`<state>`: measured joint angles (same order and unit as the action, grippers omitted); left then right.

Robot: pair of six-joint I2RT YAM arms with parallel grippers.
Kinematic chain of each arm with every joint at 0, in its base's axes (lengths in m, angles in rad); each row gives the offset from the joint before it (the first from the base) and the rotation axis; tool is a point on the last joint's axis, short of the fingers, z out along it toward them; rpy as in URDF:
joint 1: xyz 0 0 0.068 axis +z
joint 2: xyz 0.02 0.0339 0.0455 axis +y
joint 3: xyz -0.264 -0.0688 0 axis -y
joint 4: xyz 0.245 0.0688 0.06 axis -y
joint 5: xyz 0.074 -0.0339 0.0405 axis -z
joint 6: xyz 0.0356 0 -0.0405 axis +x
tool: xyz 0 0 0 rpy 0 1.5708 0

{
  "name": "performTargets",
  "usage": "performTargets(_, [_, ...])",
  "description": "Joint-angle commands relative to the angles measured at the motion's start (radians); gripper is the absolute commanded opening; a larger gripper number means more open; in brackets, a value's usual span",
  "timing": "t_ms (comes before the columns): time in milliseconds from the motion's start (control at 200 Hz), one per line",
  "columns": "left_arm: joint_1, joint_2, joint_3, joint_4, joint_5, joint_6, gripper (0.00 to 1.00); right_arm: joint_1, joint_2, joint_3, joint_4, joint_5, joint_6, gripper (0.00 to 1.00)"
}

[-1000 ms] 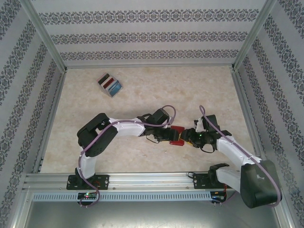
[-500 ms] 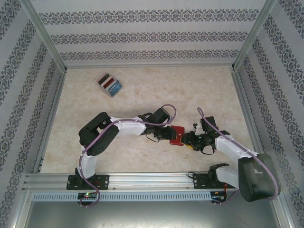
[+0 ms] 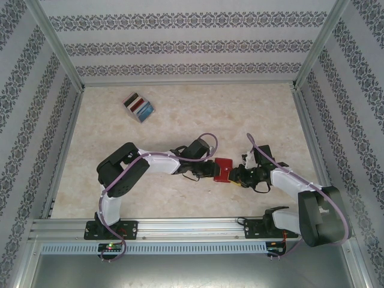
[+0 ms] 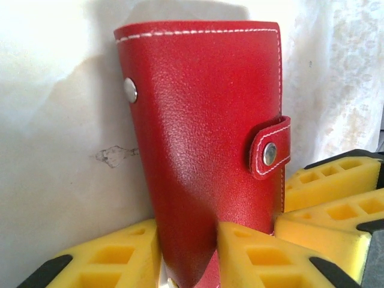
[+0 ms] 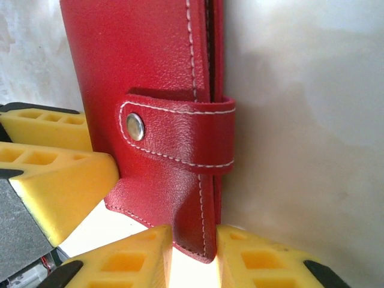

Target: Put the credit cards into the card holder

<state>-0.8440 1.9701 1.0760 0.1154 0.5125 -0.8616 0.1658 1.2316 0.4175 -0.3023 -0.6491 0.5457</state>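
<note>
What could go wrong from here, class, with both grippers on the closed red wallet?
1. The snap tab is fastened; pulling could slide the card holder out of the right gripper, which pinches only a corner.
2. The left gripper sits close beside the right one's fingers; they may collide.

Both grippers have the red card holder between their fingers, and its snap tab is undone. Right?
Not quite: the snap tab is fastened, wrapped over the edge of the card holder with its stud closed, as the right wrist view shows. The left gripper and right gripper do both have it between their fingers.
</note>
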Motion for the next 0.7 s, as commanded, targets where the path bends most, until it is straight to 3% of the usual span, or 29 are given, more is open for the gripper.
performTargets(0, [0.042, 0.002, -0.035, 0.019, 0.04, 0.015, 0.33, -0.002, 0.022, 0.035, 0.033, -0.033, -0.035, 0.25])
performTargets(165, [0.085, 0.004, -0.089, 0.136, 0.089, -0.005, 0.33, 0.0, 0.034, 0.036, 0.04, -0.048, -0.036, 0.23])
performTargets(450, [0.101, 0.212, -0.174, 0.657, 0.196, -0.215, 0.25, 0.029, 0.051, 0.056, 0.088, -0.073, -0.009, 0.16])
performTargets(565, [0.12, 0.208, -0.166, 0.66, 0.209, -0.208, 0.26, 0.041, 0.055, 0.08, 0.085, -0.074, -0.026, 0.14])
performTargets(649, [0.12, 0.195, -0.154, 0.573, 0.205, -0.159, 0.27, 0.045, 0.058, 0.081, 0.115, -0.08, -0.023, 0.12])
performTargets(694, [0.121, 0.186, -0.167, 0.565, 0.198, -0.149, 0.23, 0.046, 0.06, 0.084, 0.119, -0.076, -0.029, 0.12])
